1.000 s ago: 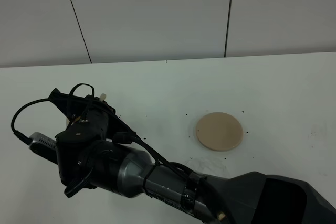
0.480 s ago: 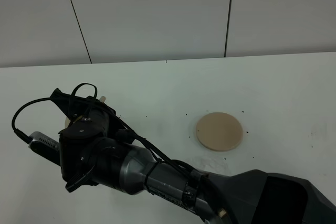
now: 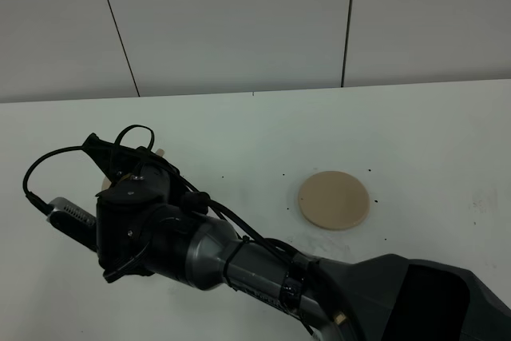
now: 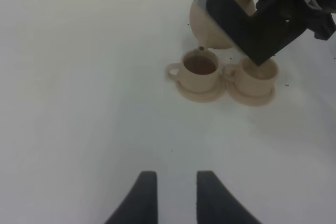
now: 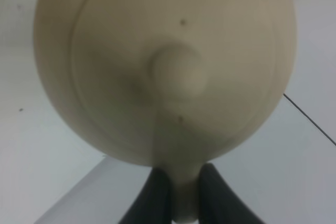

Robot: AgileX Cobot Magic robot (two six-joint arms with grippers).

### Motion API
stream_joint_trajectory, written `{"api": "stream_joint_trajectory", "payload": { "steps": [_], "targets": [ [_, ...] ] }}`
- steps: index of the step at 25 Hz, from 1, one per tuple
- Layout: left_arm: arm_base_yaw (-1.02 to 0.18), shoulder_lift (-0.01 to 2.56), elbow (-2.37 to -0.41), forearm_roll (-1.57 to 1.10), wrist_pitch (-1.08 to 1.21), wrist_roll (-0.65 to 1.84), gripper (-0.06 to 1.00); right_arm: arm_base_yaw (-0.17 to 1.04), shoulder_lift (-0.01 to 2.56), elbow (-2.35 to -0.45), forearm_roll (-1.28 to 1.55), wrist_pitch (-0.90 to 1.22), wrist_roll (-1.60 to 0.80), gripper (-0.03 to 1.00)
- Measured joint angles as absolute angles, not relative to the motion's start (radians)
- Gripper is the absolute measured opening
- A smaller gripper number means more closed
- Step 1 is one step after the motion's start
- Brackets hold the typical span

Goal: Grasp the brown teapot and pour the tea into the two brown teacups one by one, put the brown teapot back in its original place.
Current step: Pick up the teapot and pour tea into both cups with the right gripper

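Shifted a little toward the disc and higher in the high view since a second ago, the right arm holds its reach across the table. Its right claw is clamped on the loop handle of the brown teapot, which hangs tipped straight ahead of the fingers, lid knob facing the wrist.

From the left wrist view, the spout sits just above the far cup, on the side of the pot away from the claw; that cup holds dark tea. The near cup stands almost under the claw itself, just beside the first, and its inside is partly hidden. My judgement: the pot's spout-to-handle axis runs roughly along the row of cups, so the next pour means drawing the spout back toward the claw's side.

The flat disc, the pot's resting place, lies well apart from the claw, toward the right arm's base. The left claw has its fingers apart and empty, well away from the cups.

Count: one teapot, two cups, two small saucers, one disc.
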State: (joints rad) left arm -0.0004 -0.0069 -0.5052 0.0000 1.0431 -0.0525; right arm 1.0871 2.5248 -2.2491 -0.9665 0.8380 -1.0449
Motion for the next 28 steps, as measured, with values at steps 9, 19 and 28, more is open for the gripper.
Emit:
{"api": "stream_joint_trajectory", "payload": {
  "steps": [9, 19, 28],
  "targets": [
    [0.0, -0.007, -0.505, 0.0, 1.043, -0.053, 0.25, 1.074, 2.525, -2.249, -0.904, 0.83, -1.062, 0.1],
    [0.0, -0.007, -0.505, 0.0, 1.043, -0.053, 0.25, 1.062, 2.52, -2.249, -0.868, 0.826, -1.083, 0.1],
    [0.0, -0.007, -0.505, 0.0, 1.043, -0.053, 0.25, 1.053, 2.508, -2.249, -0.842, 0.827, -1.102, 0.1]
  ]
}}
